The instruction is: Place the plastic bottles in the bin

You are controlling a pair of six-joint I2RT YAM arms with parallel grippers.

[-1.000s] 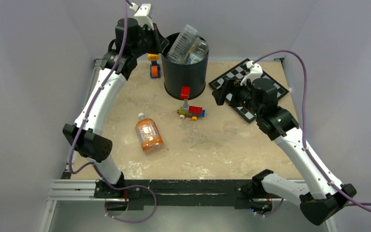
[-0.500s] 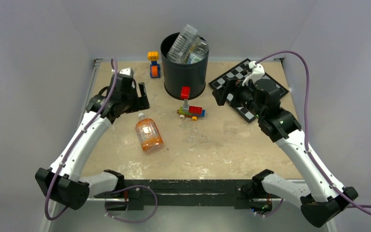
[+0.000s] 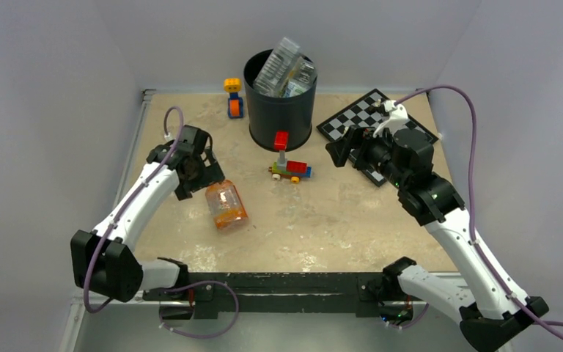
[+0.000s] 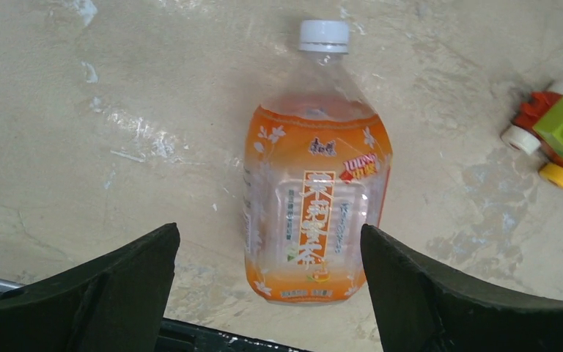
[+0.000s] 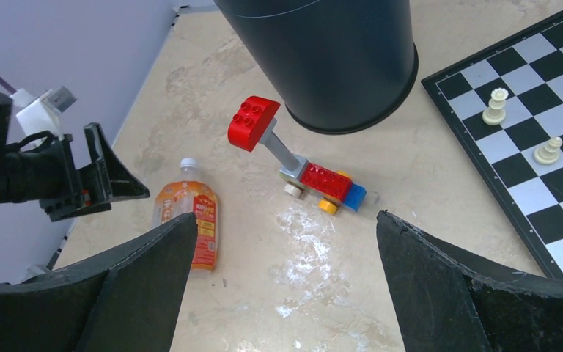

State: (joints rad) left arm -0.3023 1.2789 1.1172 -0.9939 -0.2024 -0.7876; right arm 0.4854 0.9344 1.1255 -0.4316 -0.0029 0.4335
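A squat orange bottle (image 3: 226, 205) with a white cap lies on its side left of the table's middle, cap toward the back. My left gripper (image 3: 204, 183) hangs open just over its cap end. In the left wrist view the bottle (image 4: 315, 198) has its base between the spread fingertips of that gripper (image 4: 267, 229), with a gap on the left side only. The black bin (image 3: 280, 110) stands at the back with clear bottles (image 3: 278, 66) sticking out of its top. My right gripper (image 3: 337, 150) is open and empty, right of the bin (image 5: 337, 59), facing the orange bottle (image 5: 187, 216).
A toy brick car with a red block on a post (image 3: 289, 167) sits in front of the bin. A small brick figure (image 3: 233, 97) stands left of the bin. The chessboard (image 3: 359, 117) lies at the back right with white pieces (image 5: 495, 106) on it.
My left arm swung from beside the bin down to the orange bottle, and its gripper went from shut to open. The right arm shifted slightly.
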